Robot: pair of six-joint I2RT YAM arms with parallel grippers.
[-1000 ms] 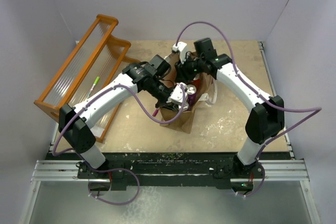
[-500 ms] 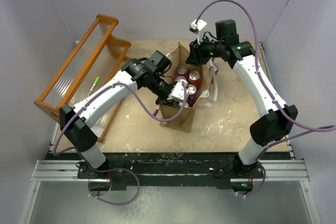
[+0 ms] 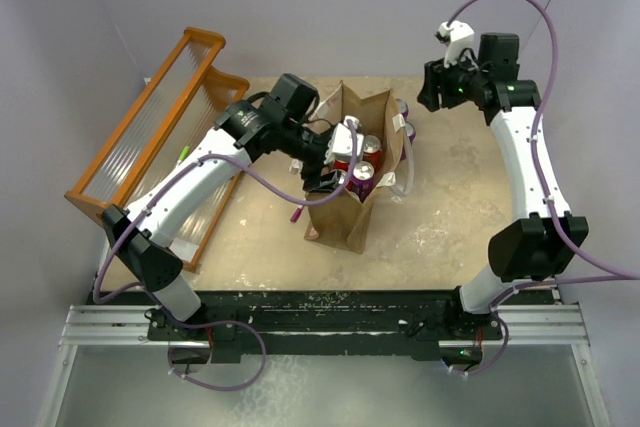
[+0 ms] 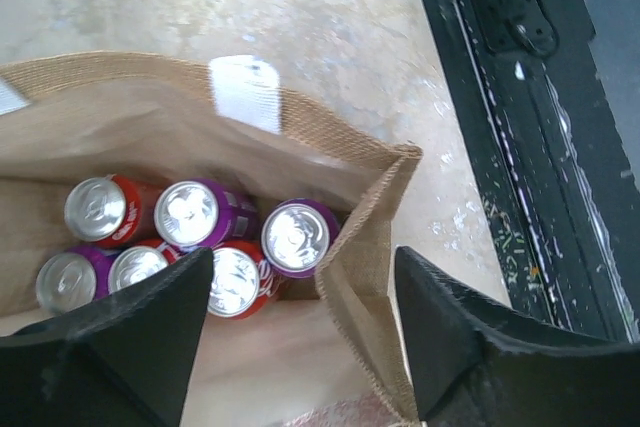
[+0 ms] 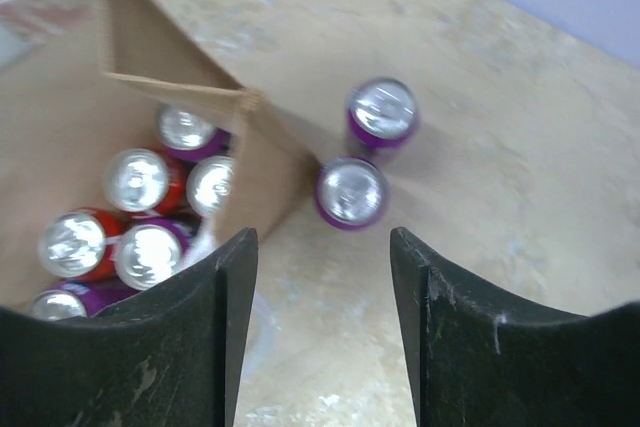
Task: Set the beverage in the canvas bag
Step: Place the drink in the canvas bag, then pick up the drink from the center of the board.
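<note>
Looking outward from the arm bases, the canvas bag (image 3: 345, 217) stands upright and open in the middle of the table (image 3: 460, 217). Six beverage cans (image 4: 296, 236), red and purple, sit upright inside it. The left gripper (image 4: 300, 272) hovers over the bag's mouth, jaws wide apart and holding nothing.

Beyond the bag's far right wall, two purple cans (image 5: 351, 191) stand on the table just beside each other, one of them close to the bag. The right gripper (image 5: 322, 242) hangs high above them, jaws partly open and empty.

Likely risks: a descending finger could topple the neighbouring can, or catch the bag wall or its white handle (image 3: 402, 185). Since the bag looks crowded, a lowered can could land on other can tops and tip.
</note>
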